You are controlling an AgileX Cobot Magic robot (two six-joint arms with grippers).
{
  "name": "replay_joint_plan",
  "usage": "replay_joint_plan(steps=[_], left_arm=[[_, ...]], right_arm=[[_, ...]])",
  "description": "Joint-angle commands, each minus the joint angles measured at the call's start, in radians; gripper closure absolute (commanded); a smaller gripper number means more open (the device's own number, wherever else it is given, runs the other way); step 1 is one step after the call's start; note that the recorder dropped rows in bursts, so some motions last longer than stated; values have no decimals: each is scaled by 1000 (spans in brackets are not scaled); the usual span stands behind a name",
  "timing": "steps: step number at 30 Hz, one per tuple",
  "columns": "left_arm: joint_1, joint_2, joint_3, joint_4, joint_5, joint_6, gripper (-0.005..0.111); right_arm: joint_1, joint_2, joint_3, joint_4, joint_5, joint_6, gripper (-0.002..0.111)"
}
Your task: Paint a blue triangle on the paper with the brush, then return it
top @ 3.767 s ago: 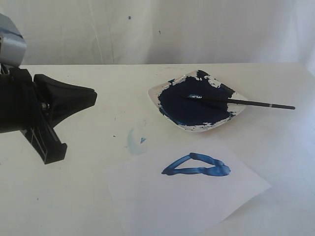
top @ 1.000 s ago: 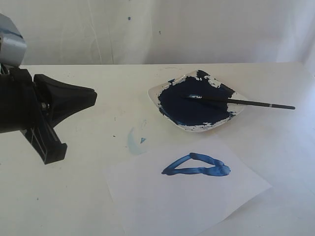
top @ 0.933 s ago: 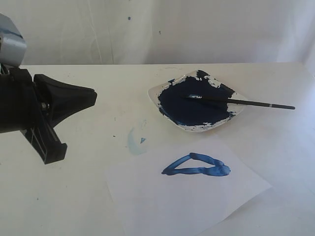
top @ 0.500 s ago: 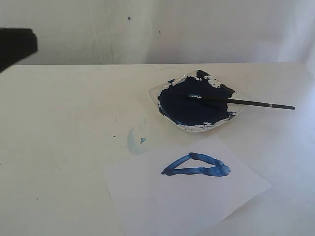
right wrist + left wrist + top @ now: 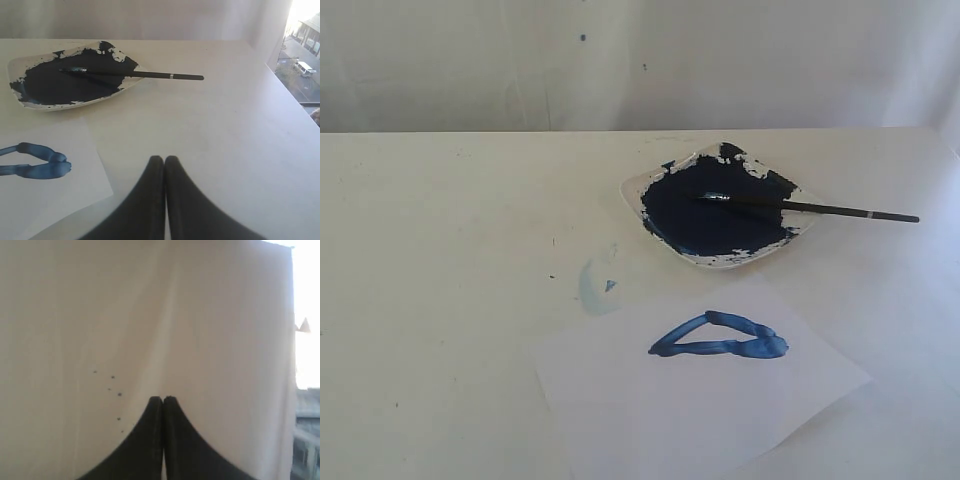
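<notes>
While unheld, brush [image 5: 810,208] across paint dish [image 5: 632,189].

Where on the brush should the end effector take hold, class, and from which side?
Grip the brush on the bare black handle that overhangs the dish rim, near the silver band. Come from above with the right end effector, probably the nearer one. The bristle end lies in paint, so avoid it.
</notes>
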Motion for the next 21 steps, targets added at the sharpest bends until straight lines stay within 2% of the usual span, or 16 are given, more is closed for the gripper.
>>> replay_joint_plan(steps=[1,5,7,10,14,16,21], left_arm=[[39,-20,20,-268,156,-101,107],[39,-20,20,-459,222,-101,107],[39,-20,26,-604,255,-101,107],[39,-20,56,-694,256,-101,107],[39,-20,157,-694,271,-58,107],[39,-20,227,-736,295,-92,107],[39,-27,401,-1025,313,-82,107]], right_arm=[[6,-7,2,2,1,-6,108],[6,-7,2,2,1,-6,108],[6,-7,2,2,1,-6,108],[6,-7,2,2,1,-6,108],[6,-7,2,2,1,-6,108],[6,-7,2,2,1,-6,108],[6,-7,2,2,1,-6,108]])
